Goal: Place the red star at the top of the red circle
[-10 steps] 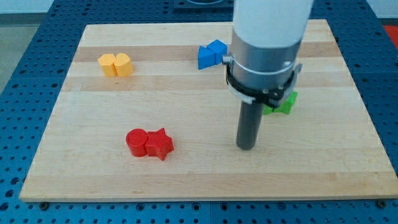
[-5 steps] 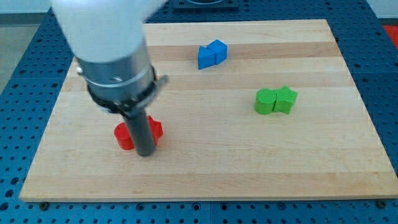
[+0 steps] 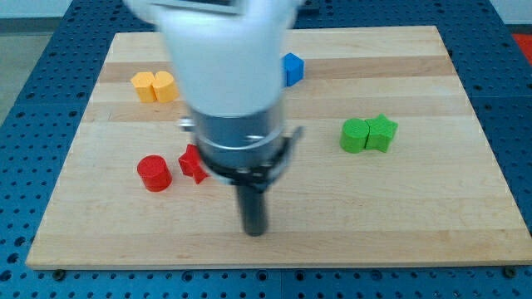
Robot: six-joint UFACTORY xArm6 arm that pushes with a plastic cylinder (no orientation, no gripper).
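Observation:
The red circle (image 3: 154, 174) sits on the board at the view's lower left. The red star (image 3: 192, 163) is just to its right and slightly higher, apart from it by a small gap, and partly hidden behind the arm. My tip (image 3: 254, 232) rests on the board to the right of and below the star, clear of both red blocks. The image is motion-blurred around the arm.
Two yellow blocks (image 3: 155, 85) sit together at the view's upper left. A blue block (image 3: 292, 68) shows at the top, partly hidden by the arm. A green circle (image 3: 355, 135) and green star (image 3: 382, 133) touch at the right. The wooden board (image 3: 432, 216) lies on a blue perforated table.
My tip swept from the right to the red blocks, then back to the lower middle. The red star and circle, earlier touching, are now apart, and both lie further up and left.

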